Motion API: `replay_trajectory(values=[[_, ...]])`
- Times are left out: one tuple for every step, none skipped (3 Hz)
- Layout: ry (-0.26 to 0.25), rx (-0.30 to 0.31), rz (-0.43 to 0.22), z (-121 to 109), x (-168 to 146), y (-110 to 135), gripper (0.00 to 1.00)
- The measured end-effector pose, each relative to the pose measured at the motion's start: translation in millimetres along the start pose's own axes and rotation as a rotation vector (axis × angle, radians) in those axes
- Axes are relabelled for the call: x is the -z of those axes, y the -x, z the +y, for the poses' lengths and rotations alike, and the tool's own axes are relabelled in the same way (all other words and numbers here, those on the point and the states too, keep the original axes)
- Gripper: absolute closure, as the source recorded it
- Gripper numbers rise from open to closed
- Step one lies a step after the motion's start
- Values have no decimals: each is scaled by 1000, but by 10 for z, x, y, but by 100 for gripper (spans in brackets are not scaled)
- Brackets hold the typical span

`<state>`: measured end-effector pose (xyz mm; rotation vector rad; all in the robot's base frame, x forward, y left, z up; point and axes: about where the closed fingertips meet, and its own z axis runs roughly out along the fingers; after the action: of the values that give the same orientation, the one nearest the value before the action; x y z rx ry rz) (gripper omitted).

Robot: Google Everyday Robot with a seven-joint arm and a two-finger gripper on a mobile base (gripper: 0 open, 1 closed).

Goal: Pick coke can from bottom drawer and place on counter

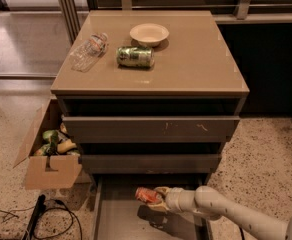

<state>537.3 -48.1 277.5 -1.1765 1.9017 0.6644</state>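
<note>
Over bottom drawer (117, 220): coke can (146, 195) clamped w/in gripper (156, 198).

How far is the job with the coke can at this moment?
Done: the bottom drawer is open. In hand: the claw grips the coke can inside it. Left: lifting it out and placing it on the counter.

Hand (159, 198) grips coke can (145, 195) over the bottom drawer (117, 220).
</note>
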Motion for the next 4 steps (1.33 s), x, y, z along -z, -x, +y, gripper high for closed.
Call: replay_trajectory(values=[[18, 27, -15, -159, 328, 303, 100], [48, 54, -20, -363, 757, 703, 100], [48, 54, -20, -363, 758, 704, 100], [34, 97, -42, -225, 1061, 913, 100]])
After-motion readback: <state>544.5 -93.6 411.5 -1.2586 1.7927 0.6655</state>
